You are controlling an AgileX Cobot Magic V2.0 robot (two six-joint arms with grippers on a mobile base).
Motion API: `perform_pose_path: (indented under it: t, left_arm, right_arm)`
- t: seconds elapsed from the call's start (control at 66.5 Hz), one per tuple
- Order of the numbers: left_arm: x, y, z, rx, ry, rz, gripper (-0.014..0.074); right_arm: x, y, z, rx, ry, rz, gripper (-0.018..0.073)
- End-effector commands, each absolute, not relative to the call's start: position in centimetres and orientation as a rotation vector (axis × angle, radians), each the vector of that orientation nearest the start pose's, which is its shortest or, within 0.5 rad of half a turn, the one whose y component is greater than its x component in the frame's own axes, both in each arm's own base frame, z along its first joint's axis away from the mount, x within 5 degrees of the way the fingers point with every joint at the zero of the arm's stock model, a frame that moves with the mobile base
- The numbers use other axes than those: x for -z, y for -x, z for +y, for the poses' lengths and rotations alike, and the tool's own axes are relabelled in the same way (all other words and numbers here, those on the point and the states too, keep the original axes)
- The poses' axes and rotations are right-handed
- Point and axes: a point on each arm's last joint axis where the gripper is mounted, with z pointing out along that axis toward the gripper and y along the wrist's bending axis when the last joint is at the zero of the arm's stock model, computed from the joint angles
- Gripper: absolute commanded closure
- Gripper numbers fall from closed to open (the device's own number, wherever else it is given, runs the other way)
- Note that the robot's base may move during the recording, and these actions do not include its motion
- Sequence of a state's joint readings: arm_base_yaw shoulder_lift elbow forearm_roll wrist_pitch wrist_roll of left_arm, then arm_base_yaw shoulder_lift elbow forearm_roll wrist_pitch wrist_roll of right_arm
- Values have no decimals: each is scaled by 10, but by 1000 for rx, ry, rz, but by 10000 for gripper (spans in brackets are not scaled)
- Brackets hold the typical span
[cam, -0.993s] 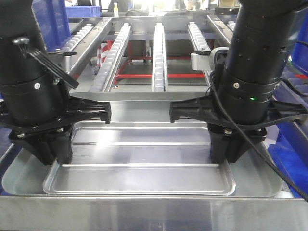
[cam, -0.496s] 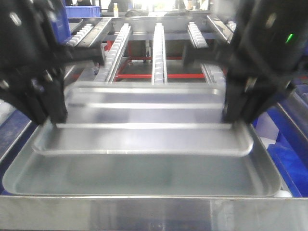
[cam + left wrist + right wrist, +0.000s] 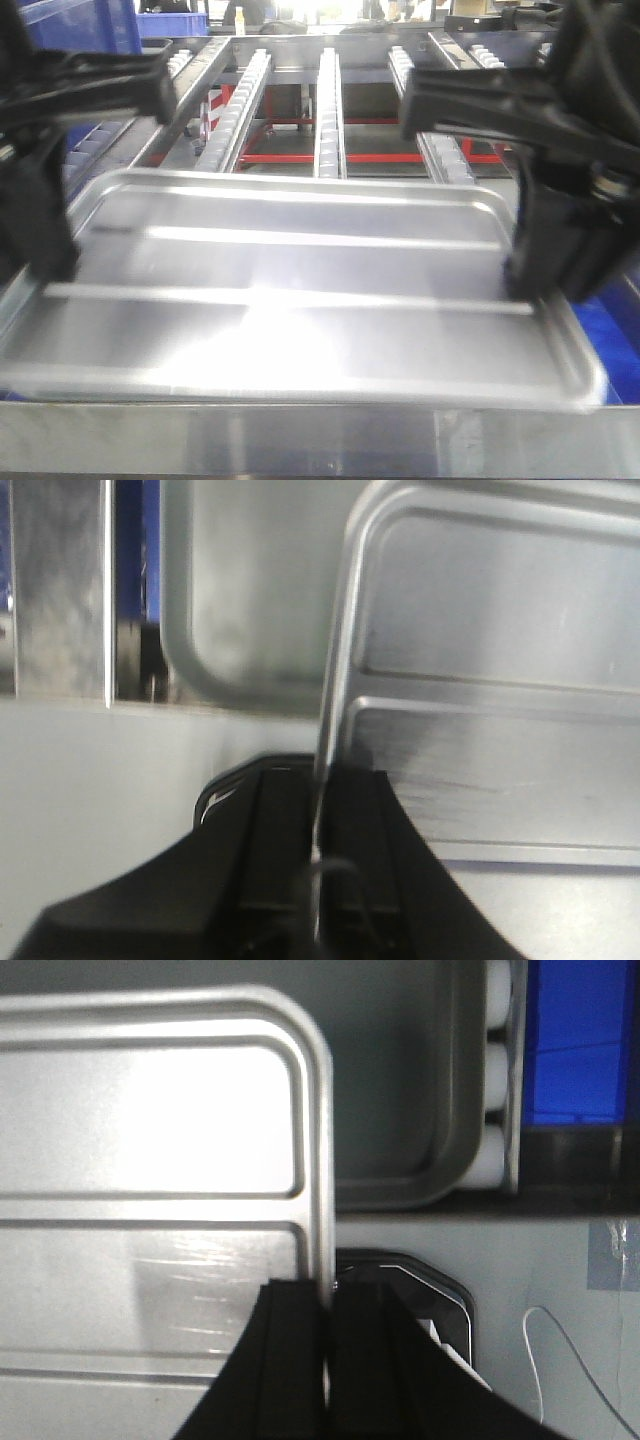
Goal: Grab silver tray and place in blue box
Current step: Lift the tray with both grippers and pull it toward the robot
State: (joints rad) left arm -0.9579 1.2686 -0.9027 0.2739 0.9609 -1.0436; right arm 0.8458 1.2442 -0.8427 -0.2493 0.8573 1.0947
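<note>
Roller lanes (image 3: pixel 330 100) run away from the front camera over a red frame (image 3: pixel 290 158), and a bare metal ledge (image 3: pixel 300 440) crosses the bottom of that view. A blue box (image 3: pixel 95 25) stands at the far left, behind the left arm. More blue plastic shows at the right edge of the same view, but what it belongs to cannot be told.

The silver tray (image 3: pixel 300 330) hangs in the air between the two arms and fills most of the front view, somewhat blurred. Its floor faces up and its two raised lines run from side to side. Its near long edge sits just above the ledge, and its far edge reaches the near ends of the roller lanes.

The left gripper (image 3: pixel 50 280) is clenched on the tray's left short rim. From the left wrist, the gripper (image 3: pixel 320 790) has the thin rim of the tray (image 3: pixel 500 630) pinched upright between its two black fingers (image 3: pixel 275 820).

The right gripper (image 3: pixel 525 295) grasps the opposite short rim. In the right wrist view, the gripper (image 3: pixel 328 1295) has its fingers (image 3: pixel 290 1340) closed on either side of the rim, near a rounded corner of the tray (image 3: pixel 150 1140).

Beneath the tray lies a duller grey tray (image 3: pixel 240 610), apart from it; its corner (image 3: pixel 400 1110) shows beside white rollers (image 3: pixel 497 1080).
</note>
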Motion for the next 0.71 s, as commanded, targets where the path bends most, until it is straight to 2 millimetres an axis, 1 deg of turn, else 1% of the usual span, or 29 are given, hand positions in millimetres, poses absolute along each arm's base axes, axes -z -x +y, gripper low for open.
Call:
perform_pose_path:
  t: [0.0,0.09,0.135,0.271,0.572,0.692]
  left_arm:
    - [-283,-136,-172,232,-28,2699,610]
    - [-282,-124,-171,248,-24,2698,610]
    - [-284,-117,-171,254,-55,2701,610]
    - [-288,-109,-168,215,-65,2677,610]
    - [-291,-106,-164,215,-52,2672,610]
    - [-291,-106,-164,211,-78,2673,610]
  right_arm:
    - [-279,-153,154,-285,-158,2654,500]
    - [-281,-141,153,-287,-152,2654,500]
    - [-281,-133,154,-295,-151,2652,500]
    - [-277,-124,156,-291,-140,2665,500]
    - [-277,-122,157,-285,-122,2654,500]
    - [-277,-122,157,-285,-124,2654,500]
